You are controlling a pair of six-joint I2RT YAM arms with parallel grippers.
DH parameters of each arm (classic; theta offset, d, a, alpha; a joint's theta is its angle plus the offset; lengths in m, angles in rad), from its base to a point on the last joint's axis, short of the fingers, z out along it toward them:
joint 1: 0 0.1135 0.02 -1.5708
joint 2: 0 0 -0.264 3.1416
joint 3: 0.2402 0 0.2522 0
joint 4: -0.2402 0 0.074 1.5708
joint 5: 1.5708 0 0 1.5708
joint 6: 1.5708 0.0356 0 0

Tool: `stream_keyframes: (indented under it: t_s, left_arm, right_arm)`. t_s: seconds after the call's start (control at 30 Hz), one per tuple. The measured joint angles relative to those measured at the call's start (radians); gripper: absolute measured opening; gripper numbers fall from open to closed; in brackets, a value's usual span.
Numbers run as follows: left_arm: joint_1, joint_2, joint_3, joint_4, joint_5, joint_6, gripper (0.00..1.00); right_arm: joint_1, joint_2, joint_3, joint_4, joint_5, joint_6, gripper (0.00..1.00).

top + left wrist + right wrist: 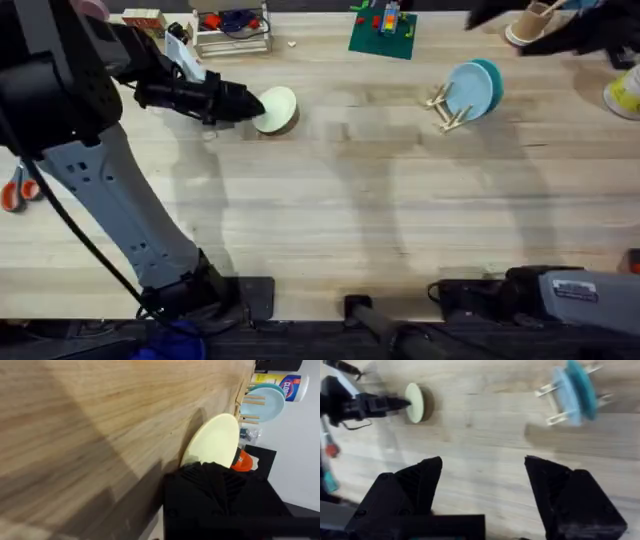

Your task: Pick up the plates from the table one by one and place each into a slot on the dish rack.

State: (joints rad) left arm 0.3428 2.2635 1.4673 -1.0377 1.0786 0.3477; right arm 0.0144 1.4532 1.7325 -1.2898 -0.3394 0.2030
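**Spotter:** Left gripper (250, 104) is clamped on the cream-yellow plate (277, 108), pinching it at the rim on the side away from the dish rack (447, 108). You can see in the left wrist view how the plate (214, 440) sticks straight out past the black fingers (210, 485).

**Operator:** Where does that put the plate against the rack?

**Spotter:** Well apart from it, out along the table (330, 210) on the left arm's side, with bare wood between the two. Your plate is tilted up on edge, its shadow on the wood just beneath it. Its broad face looks up and away from the rack; its long line runs roughly from the arm bases toward the far edge of the table.

**Operator:** And the rack itself?

**Spotter:** The light blue plate (469, 90) and the teal plate (491, 78) stand upright in it, side by side, the blue one on the face toward your gripper, the teal right behind it. The rack's sticks poke out below them.

**Operator:** Right gripper?

**Spotter:** Right gripper (482, 491) has its fingers spread wide with nothing between them, hanging above the table; the rack (555, 405) lies ahead of it.
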Motion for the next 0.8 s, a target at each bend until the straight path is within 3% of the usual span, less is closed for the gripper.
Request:
stream_keyframes:
  t_s: [0.5, 0.8]
  left_arm:
    - [0.0, 0.0, 0.0, 0.0, 0.0, 0.0, 0.04]
    - [0.0, 0.0, 0.0, 0.0, 0.0, 0.0, 0.04]
  right_arm:
    - [0.298, 0.317, 0.0, 0.285, -0.095, 0.167, 0.993]
    - [0.415, 0.468, 0.0, 0.445, -0.099, 0.269, 0.995]
